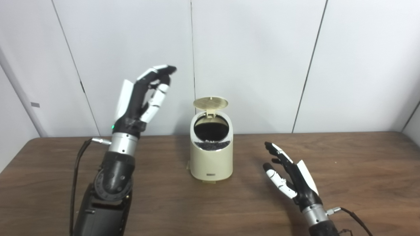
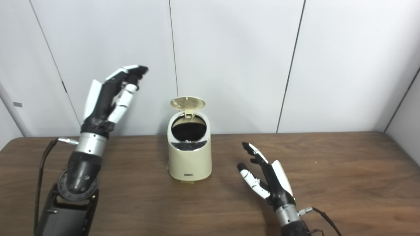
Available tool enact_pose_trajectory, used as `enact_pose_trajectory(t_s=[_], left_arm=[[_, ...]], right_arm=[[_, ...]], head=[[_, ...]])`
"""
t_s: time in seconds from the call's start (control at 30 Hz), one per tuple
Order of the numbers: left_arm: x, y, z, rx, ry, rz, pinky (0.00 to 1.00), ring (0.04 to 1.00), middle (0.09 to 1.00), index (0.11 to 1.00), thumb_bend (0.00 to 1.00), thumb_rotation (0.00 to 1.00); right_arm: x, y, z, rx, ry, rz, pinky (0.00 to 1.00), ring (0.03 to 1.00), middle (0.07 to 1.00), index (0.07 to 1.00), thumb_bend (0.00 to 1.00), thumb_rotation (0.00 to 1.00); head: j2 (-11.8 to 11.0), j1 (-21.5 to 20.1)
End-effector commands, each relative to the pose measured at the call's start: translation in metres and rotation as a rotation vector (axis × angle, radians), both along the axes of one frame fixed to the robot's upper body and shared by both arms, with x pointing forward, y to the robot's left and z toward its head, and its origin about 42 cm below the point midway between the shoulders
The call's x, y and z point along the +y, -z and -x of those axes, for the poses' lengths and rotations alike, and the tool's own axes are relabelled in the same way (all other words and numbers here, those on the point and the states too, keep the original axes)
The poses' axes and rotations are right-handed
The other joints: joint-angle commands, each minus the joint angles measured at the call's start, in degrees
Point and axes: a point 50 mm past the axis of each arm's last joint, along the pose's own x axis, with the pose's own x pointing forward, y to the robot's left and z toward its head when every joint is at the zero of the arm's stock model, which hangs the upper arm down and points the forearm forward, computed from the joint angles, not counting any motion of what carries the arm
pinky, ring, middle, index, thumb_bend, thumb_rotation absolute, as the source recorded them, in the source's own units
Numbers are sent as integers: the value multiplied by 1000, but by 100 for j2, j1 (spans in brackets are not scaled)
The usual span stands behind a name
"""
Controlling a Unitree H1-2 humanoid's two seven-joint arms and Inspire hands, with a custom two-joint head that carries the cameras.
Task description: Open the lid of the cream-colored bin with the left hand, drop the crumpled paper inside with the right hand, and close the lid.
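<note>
- A small cream-coloured plastic bin [image 1: 211, 157] with a rounded body stood on a dark brown wood-grain table [image 1: 361, 170], its round hinged lid [image 1: 210, 103] tipped up and back above the rim, leaving the dark mouth uncovered.
- Something dark and crumpled showed low inside the opening; the crumpled paper itself could not be made out with certainty in either view.
- The robot's black-and-white left hand [image 1: 144, 95] was raised well above the table, its fingers [image 1: 157, 70] curled loosely forward with gaps between them and nothing held; the bin's lid sat below and to the right of those fingertips, clearly apart from them.
- The black-and-white right hand [image 2: 267, 178] hovered low over the table, palm turned towards the bin, fingers [image 2: 252, 149] spread and empty; the bin stood ahead and to the left of those fingertips, near but not touching.
- Pale grey wall panels [image 1: 256, 59] closed off the scene behind the table.
</note>
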Motion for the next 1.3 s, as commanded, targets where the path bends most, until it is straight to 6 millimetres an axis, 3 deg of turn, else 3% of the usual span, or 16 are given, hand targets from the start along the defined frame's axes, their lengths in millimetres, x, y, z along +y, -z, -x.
enact_pose_trajectory(t_s=[0.0, 0.23, 0.4, 0.47, 0.6, 0.73, 0.87, 1.07, 1.13, 1.27], left_arm=[[-9, -44, -7, -107, 1, -65, 700, 771, 775, 771, 516, 967], [-34, -73, -20, -90, 4, -199, 687, 752, 765, 752, 653, 998], [-54, -88, -31, -39, 14, -477, 590, 711, 744, 721, 731, 1000], [-61, -87, -32, -10, -8, -605, 485, 632, 691, 741, 782, 1000], [-73, -81, -37, 15, -46, -777, 602, 729, 769, 744, 832, 984], [-77, -74, -41, 28, -55, -823, 664, 780, 802, 743, 845, 972], [-80, -66, -46, 14, -69, -876, 563, 729, 797, 724, 876, 949], [-80, -59, -52, 17, -90, -945, 653, 788, 797, 727, 910, 981], [-79, -58, -52, 19, -93, -952, 567, 738, 804, 728, 927, 985], [-79, -54, -53, 20, -93, -958, 540, 724, 801, 722, 931, 982]], right_arm=[[5, -6, -5, -55, -24, -25, 813, 891, 891, 881, 198, 765], [5, -6, -5, -52, -23, -47, 825, 898, 897, 880, 238, 752], [5, -7, -4, -42, -19, -42, 820, 894, 895, 884, 227, 752], [5, -7, -5, -46, -20, -30, 821, 894, 894, 884, 222, 737], [4, -7, -6, -49, -25, -19, 814, 890, 893, 887, 210, 737], [5, -6, -6, -38, -19, -33, 816, 888, 891, 884, 225, 718], [5, -7, -6, -34, -23, -23, 813, 887, 892, 886, 219, 721], [6, -4, -7, -40, -27, -39, 820, 890, 888, 883, 224, 700], [6, -5, -7, -36, -26, -34, 819, 891, 890, 884, 222, 722], [7, -5, -6, -32, -24, -31, 818, 889, 890, 883, 211, 722]], head=[[3, -3], [17, 0], [11, 9], [-12, 12], [-23, 10], [-29, 10], [-48, 7], [-61, 9], [-61, 7], [-51, 9]])
